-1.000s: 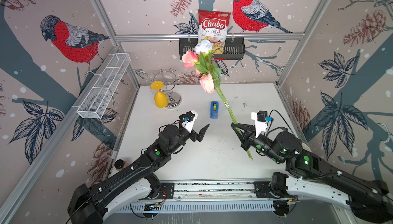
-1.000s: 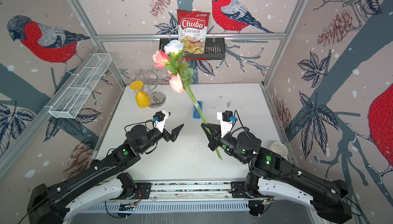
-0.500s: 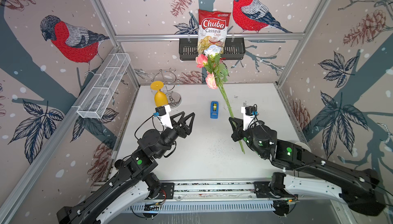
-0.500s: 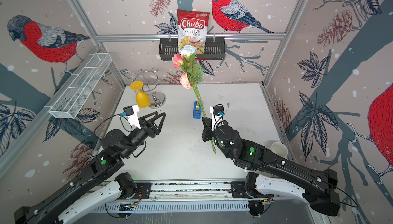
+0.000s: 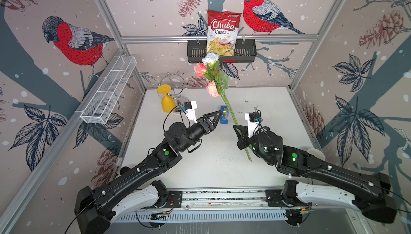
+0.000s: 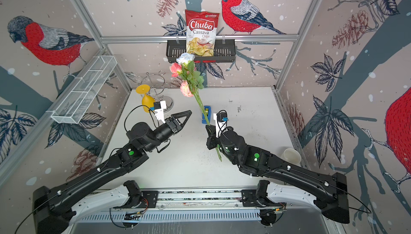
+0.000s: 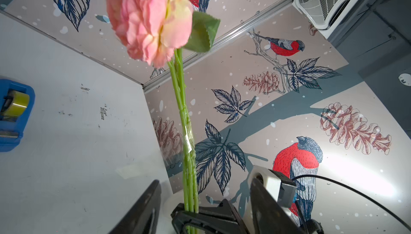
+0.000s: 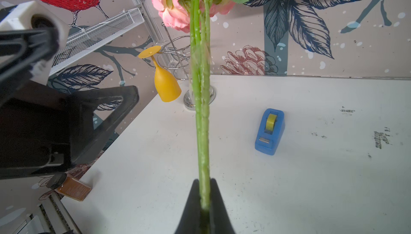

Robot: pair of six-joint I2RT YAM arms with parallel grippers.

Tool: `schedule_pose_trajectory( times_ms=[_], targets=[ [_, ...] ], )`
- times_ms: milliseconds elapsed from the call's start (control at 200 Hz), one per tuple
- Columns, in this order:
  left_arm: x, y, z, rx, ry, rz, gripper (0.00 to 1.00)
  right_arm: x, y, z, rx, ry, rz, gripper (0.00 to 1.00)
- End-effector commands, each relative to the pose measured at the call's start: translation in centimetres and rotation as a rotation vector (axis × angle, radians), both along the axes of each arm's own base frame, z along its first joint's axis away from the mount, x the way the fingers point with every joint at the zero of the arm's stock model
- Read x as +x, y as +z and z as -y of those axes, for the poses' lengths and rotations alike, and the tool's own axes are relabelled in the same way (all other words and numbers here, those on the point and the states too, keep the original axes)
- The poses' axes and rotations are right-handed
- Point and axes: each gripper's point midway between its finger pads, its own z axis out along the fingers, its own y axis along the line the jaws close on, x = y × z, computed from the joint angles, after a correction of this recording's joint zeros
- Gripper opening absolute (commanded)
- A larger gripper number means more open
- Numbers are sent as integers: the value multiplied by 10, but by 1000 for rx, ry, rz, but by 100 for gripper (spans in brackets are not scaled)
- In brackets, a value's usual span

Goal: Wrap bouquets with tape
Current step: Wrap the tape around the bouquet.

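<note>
The bouquets are one bunch (image 5: pixel 213 77) (image 6: pixel 189 76) of pink and white blooms on long green stems (image 8: pixel 201 110), held up slanting over the table. My right gripper (image 5: pixel 236 128) (image 6: pixel 208 130) (image 8: pixel 204 184) is shut on the lower stems. A clear strip of tape clings to the stems (image 7: pixel 188 139). My left gripper (image 5: pixel 219 112) (image 6: pixel 189 112) (image 7: pixel 204 188) is open, its fingers still short of the stems, to their left. The tape roll sits in its blue dispenser (image 5: pixel 224 116) (image 7: pixel 13 110) (image 8: pixel 270 131) on the table just behind the stems.
A yellow goblet (image 5: pixel 168 102) hangs upside down on a chrome wire stand (image 5: pixel 175 81) at the back left. A black basket (image 5: pixel 244 51) with a chips bag hangs on the rear wall. A white wire shelf (image 5: pixel 109 90) is on the left wall. A white cup (image 6: pixel 291 156) stands at the right edge.
My left gripper has swung from the left side in towards the stems, and its jaws have narrowed. The right gripper has tilted the bouquet back to the left.
</note>
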Motion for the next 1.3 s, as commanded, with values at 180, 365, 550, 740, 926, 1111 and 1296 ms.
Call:
schedule_pose_trajectory(
  times_ms=[180,365,550,740,926,1111,1296],
  targets=[
    [20,17,2,-15,108,58,56,-11,15,-18,61,78,31,0],
    [21,18,1,-59,114,53,52,-16,14,-21,65,91,33,0],
    [18,10,11,-65,62,26,52,-18,17,-23,75,100,42,0],
    [23,-1,9,-29,97,19,51,-25,25,-27,101,131,53,0],
    [22,11,0,-60,128,74,33,-31,25,-34,110,172,48,0],
    [11,27,-11,-132,127,149,7,-37,22,-36,150,203,14,0],
    [4,34,-7,-139,86,207,0,-55,30,-44,262,322,3,0]
  ],
)
